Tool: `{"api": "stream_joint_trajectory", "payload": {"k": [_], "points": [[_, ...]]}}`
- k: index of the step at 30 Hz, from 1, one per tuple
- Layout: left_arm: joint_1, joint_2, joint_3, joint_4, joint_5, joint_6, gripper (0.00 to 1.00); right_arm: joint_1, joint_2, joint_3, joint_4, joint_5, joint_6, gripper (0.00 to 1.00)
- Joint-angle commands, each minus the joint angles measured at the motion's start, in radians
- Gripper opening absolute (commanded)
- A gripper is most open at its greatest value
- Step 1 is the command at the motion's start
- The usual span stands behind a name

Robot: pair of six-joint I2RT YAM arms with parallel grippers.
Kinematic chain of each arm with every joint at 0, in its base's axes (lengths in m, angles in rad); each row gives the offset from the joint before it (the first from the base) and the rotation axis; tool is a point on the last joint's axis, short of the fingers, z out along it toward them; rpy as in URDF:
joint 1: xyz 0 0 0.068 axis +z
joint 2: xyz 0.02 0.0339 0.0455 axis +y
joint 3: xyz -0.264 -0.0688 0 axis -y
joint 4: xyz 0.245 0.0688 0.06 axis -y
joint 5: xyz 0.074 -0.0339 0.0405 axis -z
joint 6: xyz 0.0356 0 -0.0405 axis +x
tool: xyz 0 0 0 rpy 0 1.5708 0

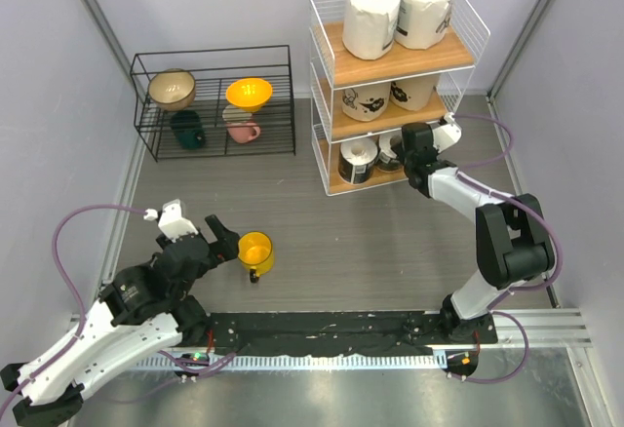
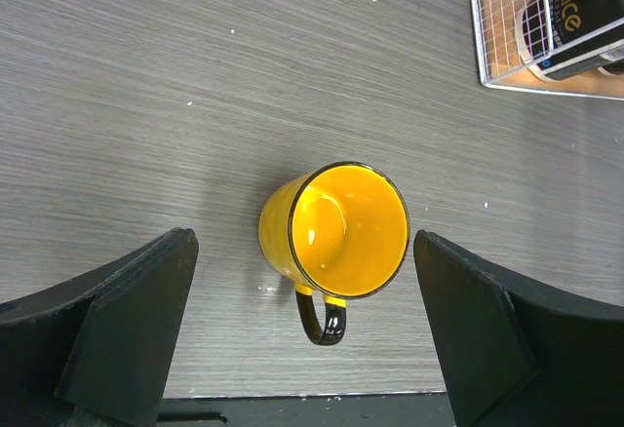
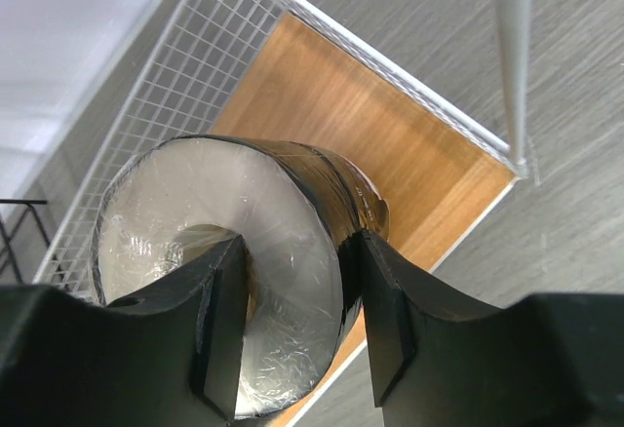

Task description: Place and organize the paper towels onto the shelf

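**While Seating the Held Roll**

Because the right gripper (image 3: 302,329) fingers pinch the wall of the dark-wrapped roll (image 3: 283,222), one finger inside its core, over the bottom board (image 3: 380,144) of the shelf (image 1: 409,61), lower it flat, then release. It apparently does not touch the board yet. The left gripper (image 2: 304,252) fingers stand wide above the yellow cup (image 2: 336,227).

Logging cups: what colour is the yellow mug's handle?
Black handle, best seen in left wrist view.
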Motion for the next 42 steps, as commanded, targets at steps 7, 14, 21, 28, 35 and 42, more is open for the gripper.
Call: {"api": "stream_joint_trajectory", "payload": {"k": [7, 14, 21, 28, 35, 42], "points": [[-0.005, -0.008, 0.020, -0.001, -0.014, 0.000, 1.00, 0.001, 0.017, 0.002, 0.101, -0.001, 0.031, 0.41], [-0.005, -0.007, 0.019, 0.001, -0.012, 0.000, 1.00, 0.000, 0.000, -0.007, 0.091, -0.006, 0.022, 0.53], [-0.005, -0.018, 0.019, 0.001, -0.012, -0.002, 1.00, 0.000, -0.009, -0.010, 0.090, -0.024, 0.020, 0.63], [-0.005, -0.016, 0.019, -0.001, -0.011, 0.000, 1.00, -0.002, -0.026, -0.015, 0.094, -0.031, 0.014, 0.64], [-0.005, -0.018, 0.022, -0.001, -0.012, 0.000, 1.00, 0.000, -0.115, -0.054, 0.093, -0.031, 0.023, 0.64], [-0.004, -0.024, 0.026, 0.001, -0.012, -0.007, 1.00, 0.000, -0.250, -0.096, 0.032, -0.047, 0.040, 0.64]]}}
